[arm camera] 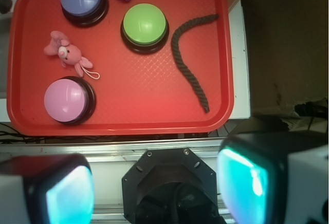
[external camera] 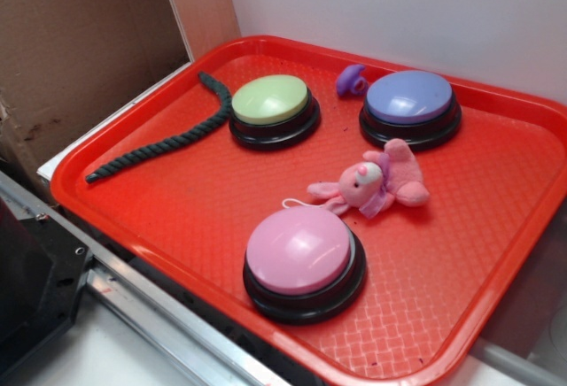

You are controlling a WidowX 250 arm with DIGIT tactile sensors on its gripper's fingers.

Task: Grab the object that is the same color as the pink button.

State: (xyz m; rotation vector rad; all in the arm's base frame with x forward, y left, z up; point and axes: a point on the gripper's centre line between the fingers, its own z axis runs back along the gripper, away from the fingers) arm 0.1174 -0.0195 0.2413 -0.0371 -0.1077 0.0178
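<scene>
A small pink plush animal toy (external camera: 372, 182) with long ears and a white string loop lies on the red tray (external camera: 177, 182), between the pink domed button (external camera: 299, 249) and the purple-blue button (external camera: 409, 98). In the wrist view the toy (arm camera: 67, 53) lies at the left, just above the pink button (arm camera: 66, 99). My gripper (arm camera: 157, 188) is high above the robot base, off the tray's near edge, far from the toy. Its two fingers (arm camera: 241, 180) are wide apart with nothing between them. The gripper does not show in the exterior view.
A light green button (external camera: 270, 101) and a dark rope (external camera: 177, 134) lie on the tray's left part. A small purple knob piece (external camera: 352, 79) sits at the back. Cardboard (external camera: 80, 50) stands to the left, a white wall behind. The black robot base (arm camera: 169, 188) is below the gripper.
</scene>
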